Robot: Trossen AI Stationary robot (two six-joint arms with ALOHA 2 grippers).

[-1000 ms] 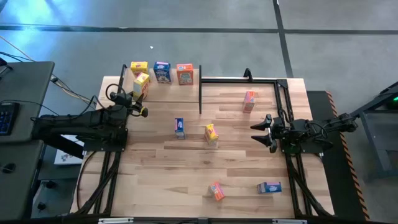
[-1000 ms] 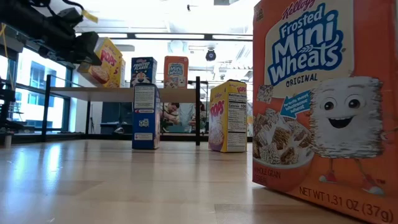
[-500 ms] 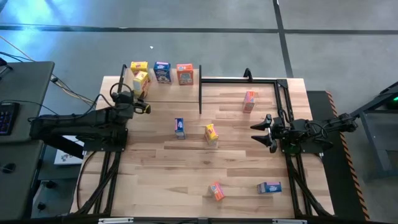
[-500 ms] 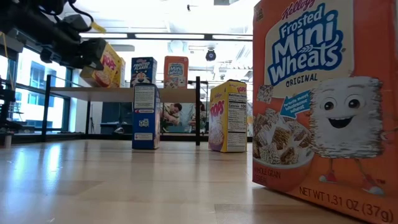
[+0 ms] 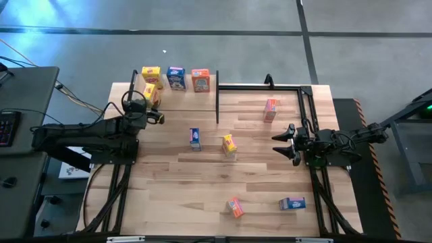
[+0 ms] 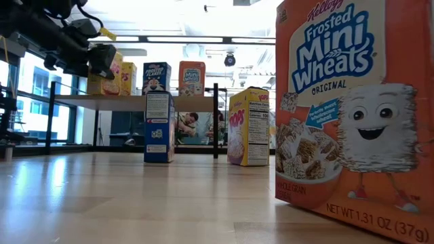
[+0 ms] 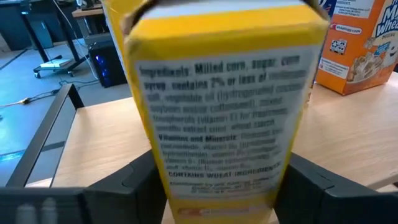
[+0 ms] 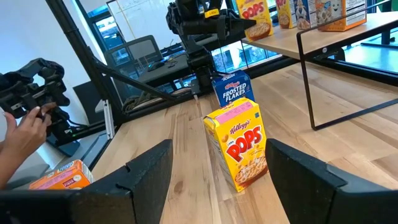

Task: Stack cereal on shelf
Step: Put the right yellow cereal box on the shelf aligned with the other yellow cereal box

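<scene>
**Cereal: four boxes on shelf, five on table**

Cereal sits in two groups. The table [image 5: 202,182] carries the shelf [image 6: 196,103] at its 11 o'clock corner. The left arm reaches in from 9 o'clock and the right arm waits at 3 o'clock.

Four boxes stand upright on the shelf. A yellow box [image 5: 151,73], a blue box [image 5: 176,77] and an orange box [image 5: 200,79] form a row along the 12 o'clock edge. A second yellow box [image 5: 151,94] stands just at 6 o'clock of the first.

The left gripper [image 6: 103,61] straddles this second yellow box. Whether it clamps the box or has let go cannot be told.

The right gripper [image 5: 278,143] is spread wide and holds nothing.

Five boxes are on the table, well apart:
- a blue one [image 5: 195,138] and a yellow one [image 5: 229,145] near the centre
- an orange one [image 5: 271,109] toward 2 o'clock
- an orange one [image 5: 235,207] at 6 o'clock
- a blue one [image 5: 292,203] at 5 o'clock
</scene>
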